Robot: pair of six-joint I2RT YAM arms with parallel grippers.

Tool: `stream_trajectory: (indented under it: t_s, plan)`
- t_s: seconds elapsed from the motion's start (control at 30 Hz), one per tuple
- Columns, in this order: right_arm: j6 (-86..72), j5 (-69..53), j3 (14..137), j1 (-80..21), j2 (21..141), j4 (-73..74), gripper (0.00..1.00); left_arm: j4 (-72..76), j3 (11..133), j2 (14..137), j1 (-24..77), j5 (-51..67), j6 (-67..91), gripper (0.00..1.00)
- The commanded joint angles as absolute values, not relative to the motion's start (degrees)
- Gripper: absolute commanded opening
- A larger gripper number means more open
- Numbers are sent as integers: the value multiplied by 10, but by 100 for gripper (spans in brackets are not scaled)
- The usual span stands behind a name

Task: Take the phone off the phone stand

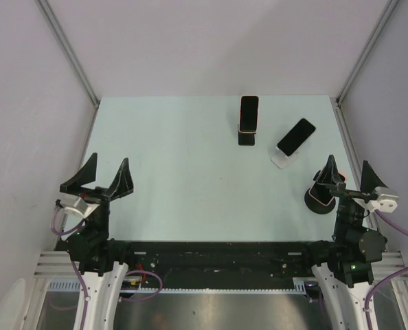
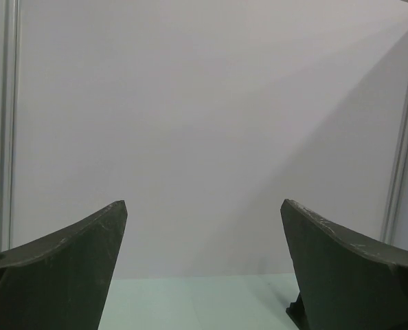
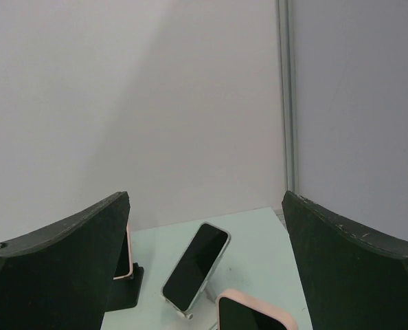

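Three phones stand on the pale green table (image 1: 176, 179), all in its right half, each on its own stand.

Far phone (image 1: 248, 113): pink-edged case, dark screen, propped upright on a black stand (image 1: 246, 139) near the back edge.

Middle phone (image 1: 297, 136): dark screen, light rim, leaning at an angle on a white stand (image 1: 284, 161). It sits just right of the far phone and a little nearer to me.

Near phone (image 1: 321, 198): pink case, on a dark round stand (image 1: 314, 208) close to the table's right edge. From above, the right arm's finger partly covers it.

Left end effector (image 1: 102, 180): released, jaws spread wide, holding nothing. It hangs over the near-left of the table, well apart from all three phones. Its wrist camera gives me mostly the grey back wall (image 2: 204, 124). A dark shape (image 2: 295, 315) shows low by the right finger, possibly the foot of the black stand; I cannot be sure.

Right end effector (image 1: 347, 175): also released, jaws wide, gripping nothing. It sits over the near-right corner, just beside the near phone. In its wrist view the top of that phone's pink case shows low between the fingers and apart from both. The middle phone is beyond it, and the far phone shows only as a sliver behind the left finger.

All three phones are on their stands.
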State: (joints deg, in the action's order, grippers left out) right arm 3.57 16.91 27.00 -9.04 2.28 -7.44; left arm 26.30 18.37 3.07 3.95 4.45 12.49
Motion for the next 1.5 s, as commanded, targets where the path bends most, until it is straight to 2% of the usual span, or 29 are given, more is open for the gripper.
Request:
stream_trajectory:
  t_s: [0.0,0.17,0.4,0.53,1.0,1.2,1.47]
  plan:
    - [36,171,278,-91,18,-78,100,272,192,33,35,43,129,100]
    - [4,171,279,-77,18,-80,100,272,191,29,35,42,130,100]
    - [-55,111,282,-55,61,-93,100,271,190,19,46,36,130,100]
    - [-83,94,328,-55,168,-62,100,269,186,11,61,33,130,100]
    - [-92,29,658,-50,599,197,100,258,184,-20,104,16,123,100]
    - [-149,6,708,27,700,193,100,253,185,-20,115,16,123,100]
    - [-229,-165,708,148,822,108,100,251,185,-13,117,17,123,100]
